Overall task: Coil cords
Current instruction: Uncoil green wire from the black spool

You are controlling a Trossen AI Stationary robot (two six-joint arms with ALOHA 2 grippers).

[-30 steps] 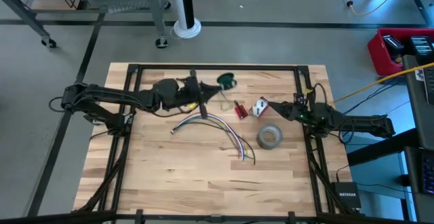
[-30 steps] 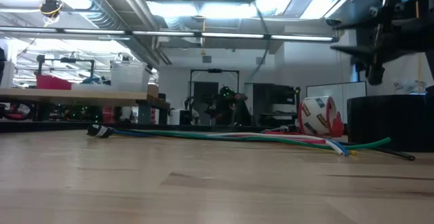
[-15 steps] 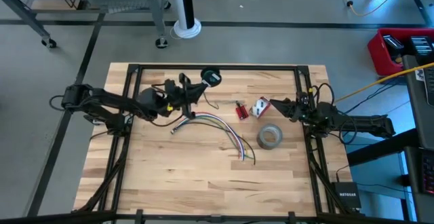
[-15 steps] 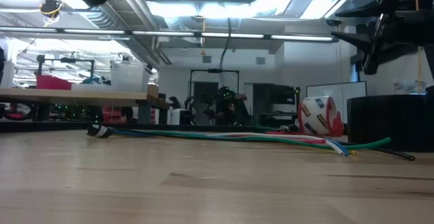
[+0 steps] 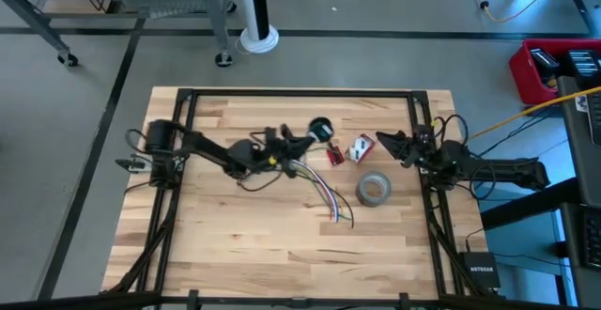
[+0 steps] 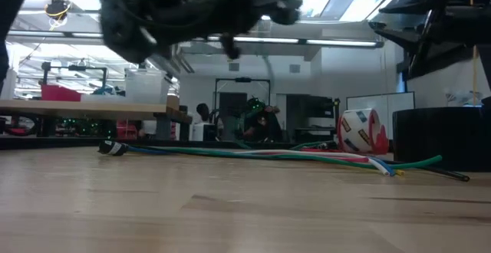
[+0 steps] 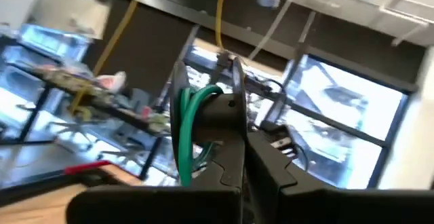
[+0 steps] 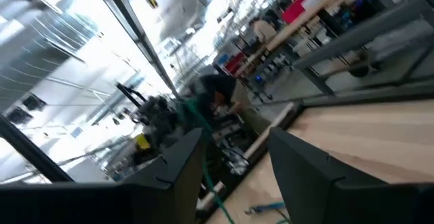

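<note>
Holding a small coil of the dark green wire point(image 7: 196, 125) pinched between its closed fingers, the left gripper point(image 5: 302, 141) hangs above the middle of the table point(image 5: 282, 244), toward its far edge. That one cord looks wound; the multicoloured bundle point(image 5: 319, 190) lies loose and uncoiled near the centre, beside the grey tape roll point(image 5: 373, 190). The right gripper point(image 5: 387, 144) waits near the right edge, fingers spread, holding nothing. From above, the green coil shows distinctly at the gripper's fingertips, and the low view shows the left arm only as a dark smear.
</note>
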